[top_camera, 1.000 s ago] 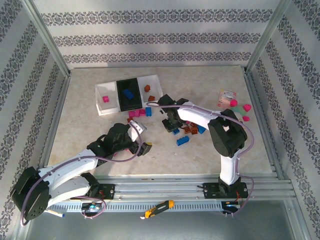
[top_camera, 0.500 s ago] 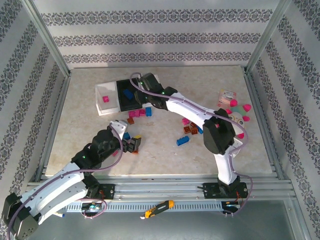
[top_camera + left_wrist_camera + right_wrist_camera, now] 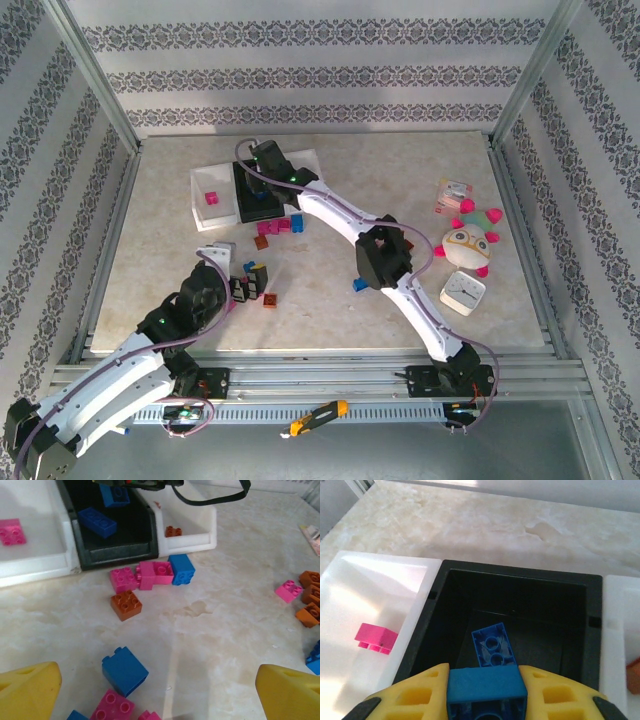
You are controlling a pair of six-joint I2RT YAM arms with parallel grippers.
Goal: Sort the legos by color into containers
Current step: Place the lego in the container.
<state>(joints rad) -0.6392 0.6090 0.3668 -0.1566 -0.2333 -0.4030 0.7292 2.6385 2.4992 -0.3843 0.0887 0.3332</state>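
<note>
Your right gripper is clamped on a blue brick, with its arm stretched far across the table to the row of trays. Your left gripper hangs low over the loose bricks in front of the trays, jaws wide apart and nothing between them.

The black tray lies directly under and just ahead of the right gripper, between the left white tray and the right white tray. The held brick's long axis runs across the jaws, parallel to the tray's near wall. A release here should land it inside, just short of the blue brick lying in the tray, which points away from you.

That alignment is plain in the right wrist view. The left wrist view instead shows what remains for the nearer left arm: a blue cube, an orange brick and a pink pair.
</note>
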